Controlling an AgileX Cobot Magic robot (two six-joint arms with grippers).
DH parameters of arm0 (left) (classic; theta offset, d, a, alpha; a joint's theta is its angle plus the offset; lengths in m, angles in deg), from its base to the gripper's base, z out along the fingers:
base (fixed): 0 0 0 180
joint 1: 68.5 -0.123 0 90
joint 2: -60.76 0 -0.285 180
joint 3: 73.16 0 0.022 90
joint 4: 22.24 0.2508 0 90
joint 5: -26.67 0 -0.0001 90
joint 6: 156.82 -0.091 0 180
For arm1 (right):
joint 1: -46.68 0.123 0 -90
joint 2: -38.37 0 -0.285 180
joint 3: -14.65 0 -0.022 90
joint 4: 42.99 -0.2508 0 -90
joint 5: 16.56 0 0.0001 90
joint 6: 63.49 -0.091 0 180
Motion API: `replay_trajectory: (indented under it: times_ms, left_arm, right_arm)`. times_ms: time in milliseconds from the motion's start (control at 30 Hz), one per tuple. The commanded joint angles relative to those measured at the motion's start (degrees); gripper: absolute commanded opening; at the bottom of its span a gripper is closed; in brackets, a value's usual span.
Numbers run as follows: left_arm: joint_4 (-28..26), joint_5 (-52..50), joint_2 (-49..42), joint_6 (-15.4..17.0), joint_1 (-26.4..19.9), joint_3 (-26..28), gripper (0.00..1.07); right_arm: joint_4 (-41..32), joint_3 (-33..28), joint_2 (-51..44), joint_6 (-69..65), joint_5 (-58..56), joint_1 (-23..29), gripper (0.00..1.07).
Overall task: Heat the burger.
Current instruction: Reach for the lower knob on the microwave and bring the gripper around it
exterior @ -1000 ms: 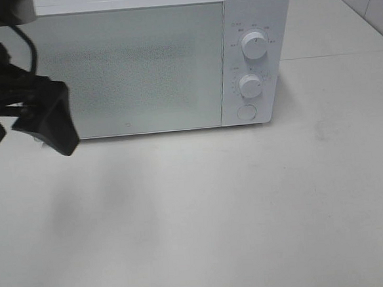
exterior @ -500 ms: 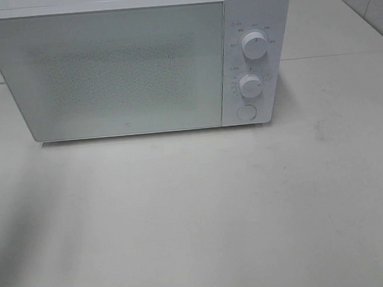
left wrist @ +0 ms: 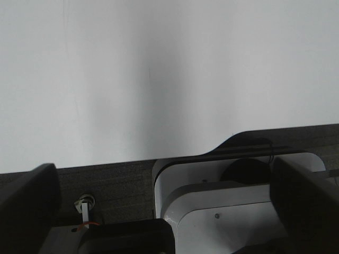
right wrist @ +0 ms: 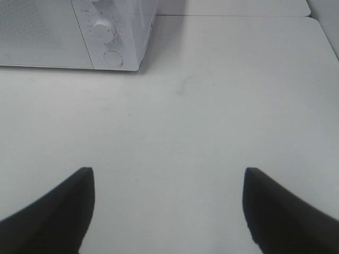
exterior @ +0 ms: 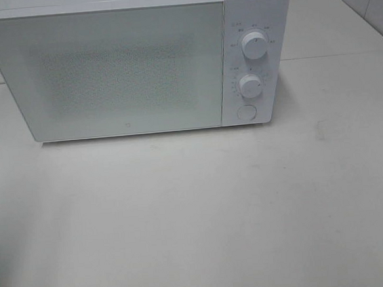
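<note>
Locating burger: not in any view. Nothing lies on the visible tabletop [exterior: 196,215]. It may sit behind the microwave door [exterior: 107,70], but the panel is frosted, so cannot tell.
Microwave: microwave [exterior: 254,8] stands at the far edge of the tabletop, toward the far-left corner, door shut. Two knobs [exterior: 255,45] and a round button [exterior: 246,112] sit on its right-hand panel.
Handling (judgement): expect light, soft and easily crushed. Stacked layers can shear or slide apart, and a smooth bun top may slip.
Grip (judgement): take it across the sides, spanning bun and filling so the stack stays together. Close gently, keep it level, don't pinch the dome from above.
Left tool: left tool [left wrist: 161,166] is spread wide with nothing between the fingers [left wrist: 26,206]. It faces a bare stretch of tabletop and the tabletop's edge, with rig hardware close below.
Right tool: right tool [right wrist: 168,172] is also spread with nothing held. It hangs over bare tabletop, well apart from the microwave, and is aimed toward its knob panel.
Arm pose: neither arm shows in the high view, so both are off the working area near the microwave front.
Next (judgement): door has to come open before the burger can be confirmed or reached.
</note>
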Motion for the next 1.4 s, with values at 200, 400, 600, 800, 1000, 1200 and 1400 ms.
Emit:
replay_trajectory:
  times_ms: [200, 400, 600, 800, 1000, 1200, 1400]
  left_arm:
    - [2.06, 0.46, -11.06, 0.86, -0.11, -5.27, 1.0]
    - [2.18, -0.46, -22.17, 0.86, -0.11, -6.82, 1.0]
    - [2.18, -0.57, -33.86, 0.86, -0.11, -6.88, 1.0]
    - [2.64, -4.35, -41.83, 0.74, -0.11, -8.54, 1.0]
    - [3.32, -5.5, -43.6, 0.63, 0.0, -9.05, 1.0]
    - [3.32, -5.5, -43.6, 0.63, 0.0, -9.05, 1.0]
    - [3.27, -5.5, -45.15, 0.57, -1.6, -9.05, 1.0]
  right_arm:
    - [0.0, -0.06, -1.55, 0.4, 0.29, -0.4, 0.75]
    - [0.0, -0.06, -1.55, 0.4, 0.29, -0.4, 0.75]
    - [0.0, -0.06, -1.55, 0.4, 0.29, -0.4, 0.75]
    - [0.0, -0.06, -1.55, 0.4, 0.29, -0.4, 0.75]
    - [0.06, -0.06, -1.55, 0.34, 0.29, -0.4, 0.75]
    - [0.06, -0.06, -1.55, 0.34, 0.29, -0.4, 0.75]
    - [0.06, -0.06, -1.55, 0.34, 0.29, -0.4, 0.75]
